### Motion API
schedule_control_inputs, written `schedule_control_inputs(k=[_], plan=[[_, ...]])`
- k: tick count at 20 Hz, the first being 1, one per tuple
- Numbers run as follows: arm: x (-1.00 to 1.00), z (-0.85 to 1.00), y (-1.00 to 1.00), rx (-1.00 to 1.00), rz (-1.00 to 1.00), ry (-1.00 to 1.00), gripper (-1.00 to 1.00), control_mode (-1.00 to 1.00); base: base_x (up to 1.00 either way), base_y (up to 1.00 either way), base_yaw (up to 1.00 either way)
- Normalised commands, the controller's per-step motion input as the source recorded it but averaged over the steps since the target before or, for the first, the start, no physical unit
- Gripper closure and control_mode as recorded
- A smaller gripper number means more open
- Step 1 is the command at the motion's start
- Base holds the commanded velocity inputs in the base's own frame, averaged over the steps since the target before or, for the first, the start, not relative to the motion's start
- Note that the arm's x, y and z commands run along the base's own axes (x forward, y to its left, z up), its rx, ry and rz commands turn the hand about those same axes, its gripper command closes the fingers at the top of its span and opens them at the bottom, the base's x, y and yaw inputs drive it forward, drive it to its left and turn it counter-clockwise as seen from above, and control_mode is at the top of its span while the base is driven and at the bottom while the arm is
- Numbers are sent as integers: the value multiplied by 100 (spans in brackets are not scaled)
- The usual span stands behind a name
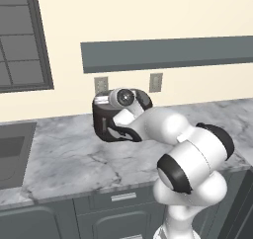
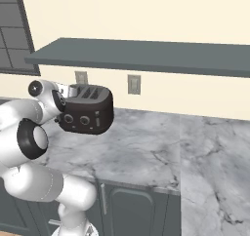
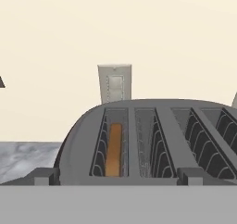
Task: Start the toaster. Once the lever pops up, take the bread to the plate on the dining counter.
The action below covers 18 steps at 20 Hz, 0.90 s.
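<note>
From the hand view I look down into the toaster [image 3: 152, 144]: the bread [image 3: 114, 149] stands upright in its leftmost slot. The right base view adds the front face with two knobs [image 2: 75, 118]. The hand [image 3: 118, 181] is released, grasping nothing, low before the slots. The toaster sits near the wall on the countertop [image 1: 69, 159]; open marble lies right of it.
</note>
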Motion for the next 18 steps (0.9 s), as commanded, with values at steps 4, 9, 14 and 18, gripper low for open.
schedule_control_inputs(k=[4, 9, 14, 18], plan=[[0, 0, 3, 0, 0, 0, -100, -100, 0, 0, 0], [0, 0, 0, 0, 0, 0, -100, -100, 0, 0, 0], [0, 0, 0, 0, 0, 0, -100, -100, 0, 0, 0], [0, 0, 0, 0, 0, 0, -100, -100, 0, 0, 0]])
